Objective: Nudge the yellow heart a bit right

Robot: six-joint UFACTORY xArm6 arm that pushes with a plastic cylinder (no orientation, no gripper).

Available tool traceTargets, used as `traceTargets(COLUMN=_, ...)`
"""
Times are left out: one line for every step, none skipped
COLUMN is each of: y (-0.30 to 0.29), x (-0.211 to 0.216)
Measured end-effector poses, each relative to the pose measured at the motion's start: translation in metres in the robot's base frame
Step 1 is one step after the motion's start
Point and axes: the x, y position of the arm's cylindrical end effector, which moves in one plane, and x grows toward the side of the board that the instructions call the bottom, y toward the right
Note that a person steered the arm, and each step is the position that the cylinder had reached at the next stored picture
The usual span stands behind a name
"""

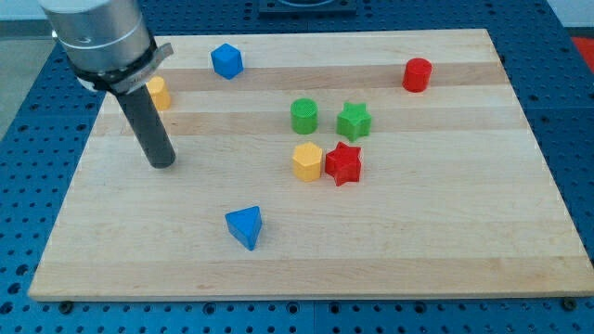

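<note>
Yellow heart [159,93]: near the view's upper left, partly hidden behind the arm's grey housing [100,37]; only its right side shows, so the heart shape cannot be confirmed from here. My tip [162,162] rests on the desk [445,223] just below and beside the heart, toward the view's bottom, apart from it. No pincer on this arm, only the dark rod, so there is nothing to be apart or together.

Housing is cut off at the view's top edge.

Centre cluster: green cylinder [304,116], green star [354,121], yellow hexagon [307,160] touching red star [343,163]. Blue hexagon-like block [226,60] near top, shape hard to tell. Red cylinder [418,74] top right. Blue triangle [245,226] lower centre.

Desk: pale wood planks, resting on blue perforated base [28,167].
</note>
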Motion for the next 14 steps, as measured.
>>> traceTargets(y=-0.008, x=-0.002)
traceTargets(y=-0.008, x=-0.032)
traceTargets(y=-0.011, x=-0.032)
traceTargets(y=-0.014, x=-0.032)
traceTargets(y=-0.026, x=-0.048)
traceTargets(y=-0.028, x=-0.059)
traceTargets(y=-0.034, x=-0.083)
traceTargets(y=-0.062, x=-0.083)
traceTargets(y=-0.096, x=-0.103)
traceTargets(y=-0.093, x=-0.137)
traceTargets(y=-0.089, x=-0.157)
traceTargets(y=-0.082, x=-0.148)
traceTargets(y=-0.048, x=-0.136)
traceTargets(y=-0.008, x=-0.135)
